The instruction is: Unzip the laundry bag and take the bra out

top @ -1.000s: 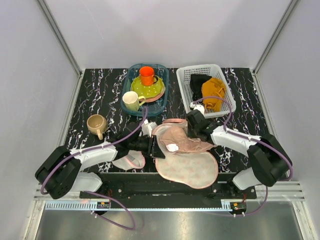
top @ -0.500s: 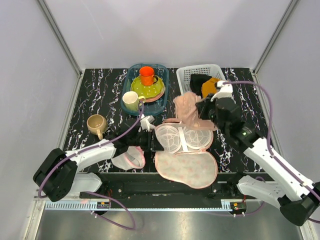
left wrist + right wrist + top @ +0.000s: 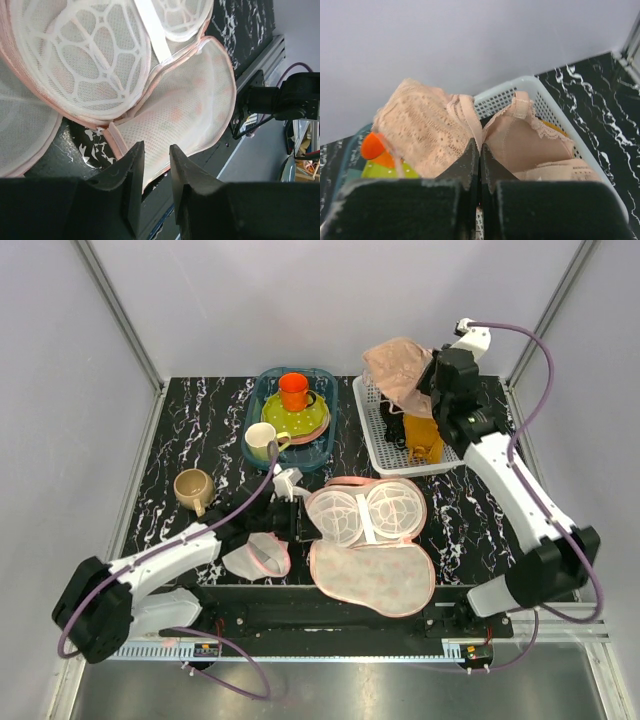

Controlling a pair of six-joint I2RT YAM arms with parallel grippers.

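Top view: laundry bag (image 3: 375, 575) lay unzipped and spread flat on the bench (image 3: 200, 420), its two white mesh domes (image 3: 365, 512) facing up on the far half and the pale lining on the near half. Left jaws sat low at the bag's left edge, the bag just to their right. A small mesh pouch (image 3: 258, 558) lay just nearer than those jaws. A beige mug (image 3: 193, 488) stood further left of them. Right jaws were raised high at the far right, pinching the bra (image 3: 398, 370) – it hung bunched to their left, above the white basket (image 3: 368, 425) and well apart from the bag. In the basket, below the right jaws, were a mustard garment (image 3: 425, 435) and a black garment (image 3: 392, 412). Left of the basket a blue tray (image 3: 325, 435) held an orange cup (image 3: 293, 390) and a cream mug (image 3: 262, 442).

Left wrist: jaws stood a little apart with a narrow gap, and the bag's mesh lining (image 3: 195, 100) showed through that gap. One dome (image 3: 85, 55) filled the space ahead of them to the left. I could not tell whether the tips touched the fabric.

Right wrist: jaws were pressed together on the bra – a lace cup (image 3: 420, 130) bulged on their left and a smooth cup (image 3: 525, 145) on their right. The basket rim (image 3: 505, 97) showed just beyond the tips.
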